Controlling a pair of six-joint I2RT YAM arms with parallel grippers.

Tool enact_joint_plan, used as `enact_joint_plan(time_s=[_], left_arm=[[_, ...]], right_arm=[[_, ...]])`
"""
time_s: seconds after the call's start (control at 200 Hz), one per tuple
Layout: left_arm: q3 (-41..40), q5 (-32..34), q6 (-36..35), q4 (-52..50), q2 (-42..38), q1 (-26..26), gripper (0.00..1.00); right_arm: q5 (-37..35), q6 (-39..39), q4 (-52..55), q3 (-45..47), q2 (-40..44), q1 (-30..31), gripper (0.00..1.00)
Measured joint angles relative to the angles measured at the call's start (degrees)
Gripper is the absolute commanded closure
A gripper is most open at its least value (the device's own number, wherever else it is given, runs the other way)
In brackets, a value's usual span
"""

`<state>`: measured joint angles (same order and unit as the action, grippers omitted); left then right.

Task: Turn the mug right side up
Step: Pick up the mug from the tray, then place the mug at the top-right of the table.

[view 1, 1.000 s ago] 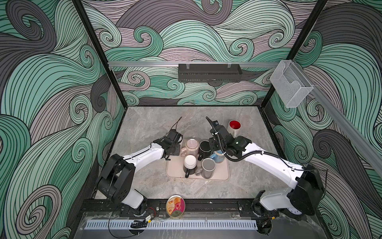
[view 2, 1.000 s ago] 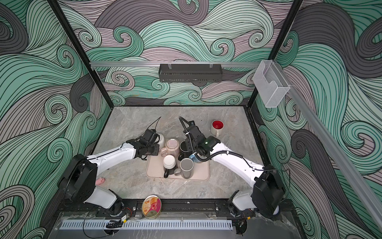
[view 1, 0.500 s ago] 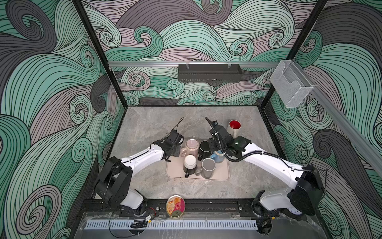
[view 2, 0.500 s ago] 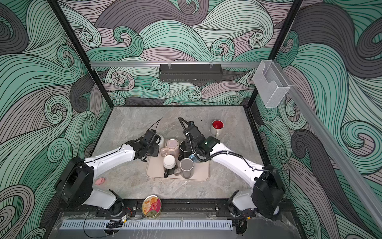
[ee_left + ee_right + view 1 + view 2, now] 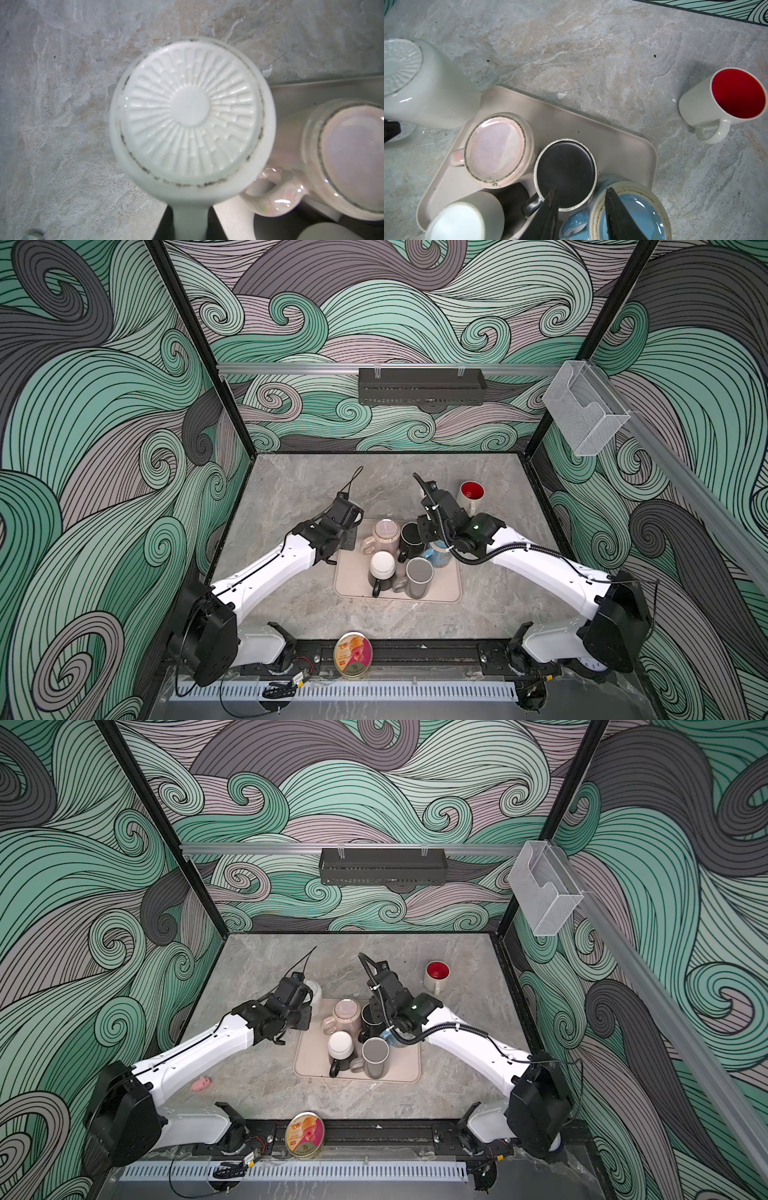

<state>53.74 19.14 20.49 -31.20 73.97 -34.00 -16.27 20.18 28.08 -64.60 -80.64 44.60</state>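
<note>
A pale green-white mug [image 5: 191,112] is held base up, its ribbed bottom facing the left wrist camera. My left gripper [image 5: 190,224] is shut on its handle [image 5: 190,216]. In a top view the mug [image 5: 314,990] peeks out behind the left gripper [image 5: 305,1011], just off the tray's far left corner. From the right wrist view the mug [image 5: 429,87] leans a little. My right gripper [image 5: 581,216] hangs open over the blue mug [image 5: 633,209] and the black mug [image 5: 566,170], holding nothing. In a top view it [image 5: 424,535] is above the tray's far right part.
The beige tray [image 5: 440,589] carries several upside-down mugs: pink [image 5: 384,533], black [image 5: 409,537], white-bottomed [image 5: 381,568], grey [image 5: 419,576] and blue [image 5: 438,556]. A red-lined mug [image 5: 471,494] stands upright at the back right. A round tin [image 5: 353,653] lies on the front rail and a pink toy [image 5: 200,1084] at the left.
My left gripper has shifted slightly toward the left with the pale mug in it. The right gripper has barely moved.
</note>
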Motion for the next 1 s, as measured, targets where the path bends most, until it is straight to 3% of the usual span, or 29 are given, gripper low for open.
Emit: enact_joint_plan(time_s=[0.205, 0.53, 0.736, 1.001], left_arm=[[2.4, 0.0, -0.9, -1.7, -3.9, -1.2, 1.00], [6.3, -2.9, -1.0, -1.6, -10.6, -1.3, 1.00], [11.2, -6.5, -0.9, -0.2, -10.8, -1.3, 1.00], [11.4, -13.0, 2.5, 5.6, -10.9, -1.3, 1.00]], right_arm=[[2.1, 0.3, -2.7, 0.2, 0.2, 0.2, 0.61], [12.8, 4.2, -19.4, 8.9, 3.8, 0.2, 0.61], [22.3, 11.8, -34.3, 14.6, 3.7, 0.6, 0.62], [30.3, 26.1, -57.4, 18.1, -0.1, 1.9, 0.62]])
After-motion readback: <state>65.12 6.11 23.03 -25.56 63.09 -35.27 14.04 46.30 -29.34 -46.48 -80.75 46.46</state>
